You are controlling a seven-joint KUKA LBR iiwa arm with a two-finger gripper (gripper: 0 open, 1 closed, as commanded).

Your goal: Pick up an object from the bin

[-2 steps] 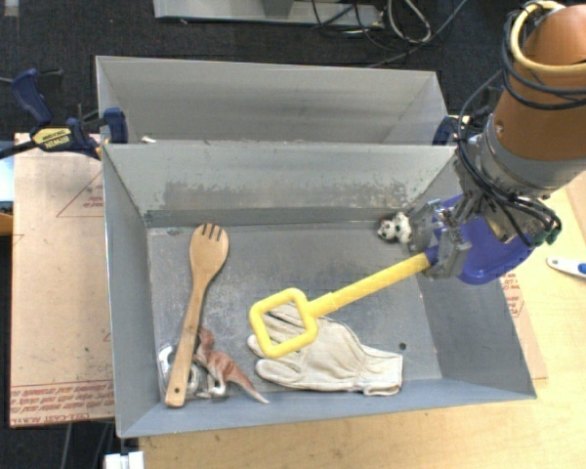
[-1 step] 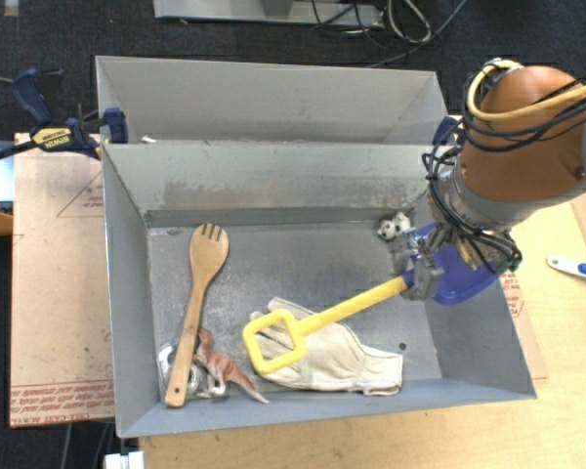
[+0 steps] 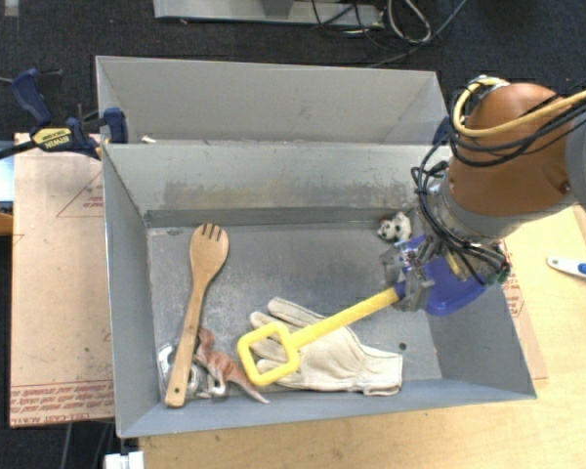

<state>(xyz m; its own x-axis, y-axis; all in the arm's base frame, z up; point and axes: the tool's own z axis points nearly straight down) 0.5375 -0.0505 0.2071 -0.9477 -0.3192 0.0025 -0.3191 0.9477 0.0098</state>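
Observation:
A toy shovel lies slantwise in the right half of the bin. Its yellow handle point(image 3: 324, 321) ends in a square grip that rests on a white work glove point(image 3: 350, 364) near the front wall, and its blue blade point(image 3: 461, 293) leans against the right wall. My gripper point(image 3: 411, 283) is low at the right side of the bin, right where the yellow handle meets the blue blade. A small white and black toy point(image 3: 394, 229) lies just behind the gripper, at the back wall.
A wooden salad fork point(image 3: 197, 291) lies lengthwise at the left. By its handle end in the front left corner are a brownish toy animal point(image 3: 227, 367) and a small metal piece point(image 3: 165, 362). The arm's orange cover hangs over the bin's right rim.

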